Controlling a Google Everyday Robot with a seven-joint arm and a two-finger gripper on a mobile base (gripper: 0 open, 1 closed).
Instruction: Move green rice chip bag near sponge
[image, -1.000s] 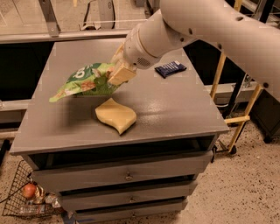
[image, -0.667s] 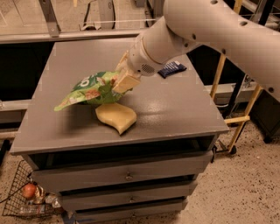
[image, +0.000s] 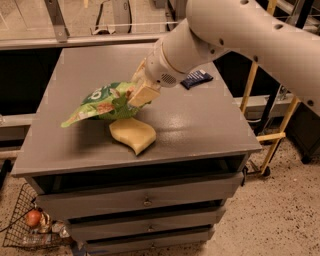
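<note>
The green rice chip bag (image: 99, 104) is a crinkly light-green bag with a dark green patch. My gripper (image: 140, 95) is opening at its right end and letting it go low over the grey cabinet top (image: 200, 125), tilted down to the left. The pale yellow wavy sponge (image: 132, 135) lies on the top just below and in front of the bag, nearly touching it. The white arm comes in from the upper right.
A small dark navy packet (image: 196, 78) lies at the back right of the top. The cabinet has drawers (image: 145, 200) below. A wire basket (image: 30, 225) with an apple stands on the floor at the lower left. A yellow frame (image: 272, 135) stands at the right.
My gripper has carried the bag down and toward the front, so it now hangs just above the sponge. The sponge and the navy packet have not moved.
</note>
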